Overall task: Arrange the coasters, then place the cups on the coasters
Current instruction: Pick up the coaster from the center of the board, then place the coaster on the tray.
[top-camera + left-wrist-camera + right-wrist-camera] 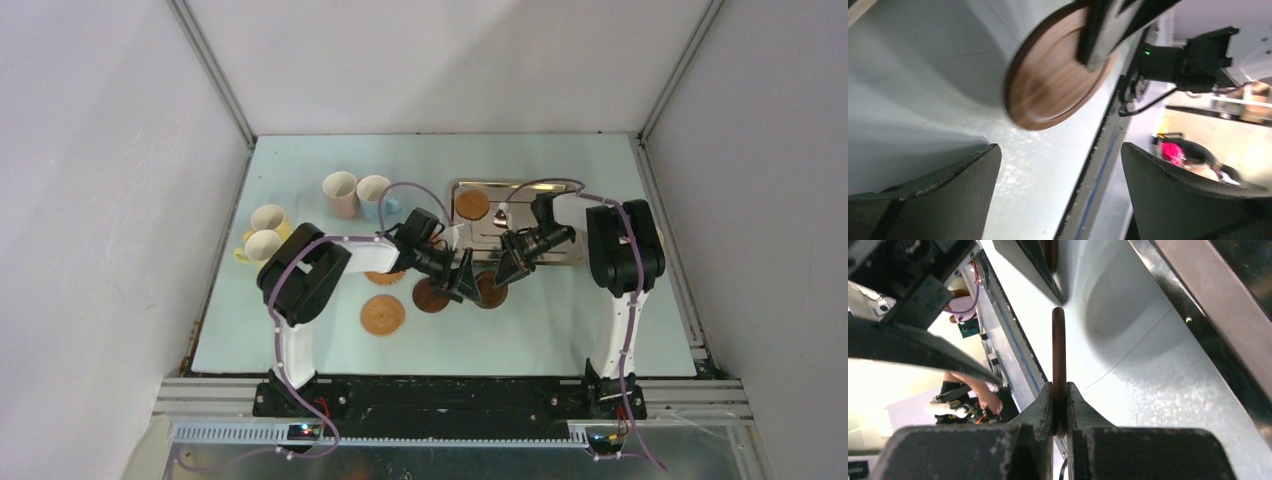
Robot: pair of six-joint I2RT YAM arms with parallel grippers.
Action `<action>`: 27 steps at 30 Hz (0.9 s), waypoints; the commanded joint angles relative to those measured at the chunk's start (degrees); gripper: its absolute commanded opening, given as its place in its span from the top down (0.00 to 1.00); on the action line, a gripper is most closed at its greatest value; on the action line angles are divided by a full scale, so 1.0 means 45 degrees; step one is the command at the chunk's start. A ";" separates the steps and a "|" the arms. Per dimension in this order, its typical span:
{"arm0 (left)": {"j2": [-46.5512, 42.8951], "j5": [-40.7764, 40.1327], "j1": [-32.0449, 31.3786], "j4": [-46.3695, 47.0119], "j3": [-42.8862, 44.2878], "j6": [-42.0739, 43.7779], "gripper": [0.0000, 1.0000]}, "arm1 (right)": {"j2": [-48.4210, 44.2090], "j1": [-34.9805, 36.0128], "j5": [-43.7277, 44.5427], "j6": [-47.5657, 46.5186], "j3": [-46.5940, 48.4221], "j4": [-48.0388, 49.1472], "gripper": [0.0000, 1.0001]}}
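Right wrist: my right gripper (pixel 1059 395) pinches a dark coaster (pixel 1058 340) edge-on, running up-frame; left gripper (pixel 1058 150) gapes empty nearby.

The top external camera looks down from above and behind the arm bases, far enough back to take in the whole table (pixel 560 340) and both arms. The left wrist camera sits low and close over the table, facing out between the left hand (pixel 1058 155) and its spread fingers. The right wrist camera looks along the pressed-together fingers of the right hand (pixel 1059 395), very near. All three views share the dark coaster (pixel 490 291) between the hands.
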 commanded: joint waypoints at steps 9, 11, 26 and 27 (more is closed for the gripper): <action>-0.5030 -0.2951 0.2969 -0.6071 0.2147 0.6124 0.02 | -0.3276 -0.2383 0.2533 0.4181 0.1027 0.3505 1.00; -0.5165 -0.3248 0.3783 -0.7509 0.2570 0.7125 0.02 | -0.2910 -0.2420 0.3557 0.4972 0.1646 0.4093 1.00; -0.6078 -0.2347 0.9382 -0.9603 0.0375 1.0383 0.02 | 0.2033 -0.2606 0.6087 0.6748 0.7153 0.4200 0.96; -0.6235 -0.2476 0.9374 -0.9609 0.0366 1.0421 0.02 | 0.2225 -0.2594 0.6219 0.6774 0.7169 0.4230 0.94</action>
